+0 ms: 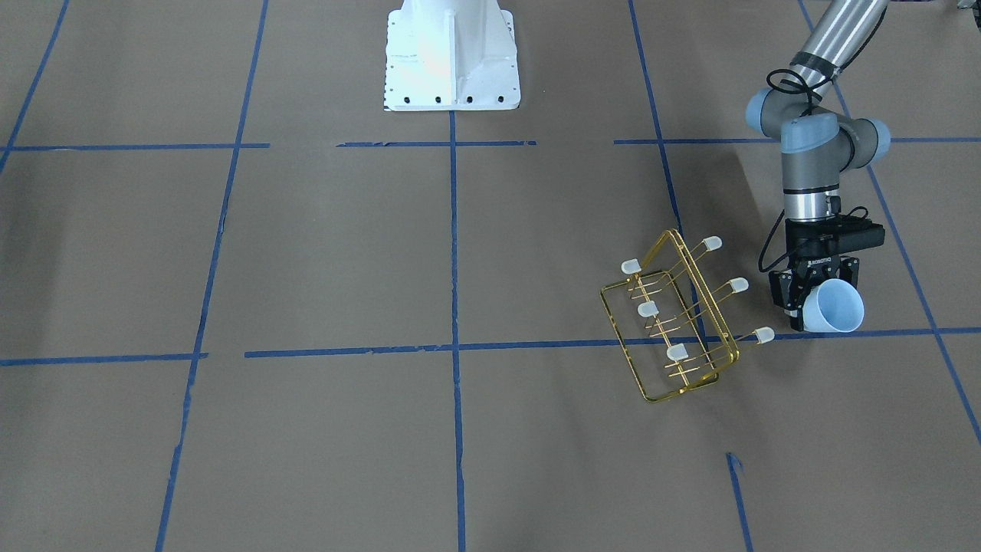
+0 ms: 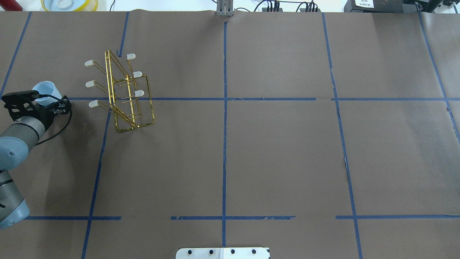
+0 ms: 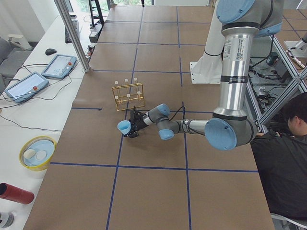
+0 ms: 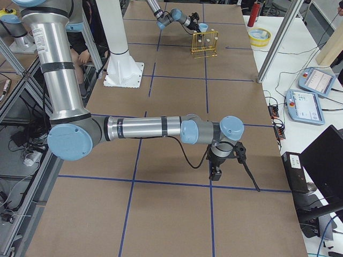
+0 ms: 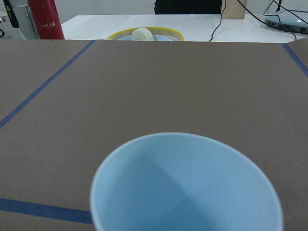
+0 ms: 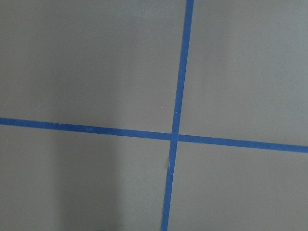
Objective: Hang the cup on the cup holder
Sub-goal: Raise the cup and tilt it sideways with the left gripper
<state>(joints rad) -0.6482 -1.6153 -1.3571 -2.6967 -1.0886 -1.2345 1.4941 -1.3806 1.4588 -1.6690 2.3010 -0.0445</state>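
- Pale blue plastic fills my left wrist view: my left gripper is clamped on the cup, fingers on its narrow lower part and the mouth left free.
- I judge the cup very light, thin-walled and smooth. A hard squeeze would bow the wall, and the taper could let it slide out of my pads toward the narrow end, so a moderate hold low on the body suits it. The rim must stay clear for a prong to enter.
- It sits close to the table's left edge, toward the far side. Its mouth is turned away from the rack, so I expect to have to swing it round.
- Just inboard stands the cup holder, gold wire on the table. Three capped prongs slant out toward my gripper, and the nearest cap is near the cup but apart from it.
- Such a wire rack looks light enough to skid or tip if I push sideways on a prong.
- My right gripper hangs near the table's right end; it is open.
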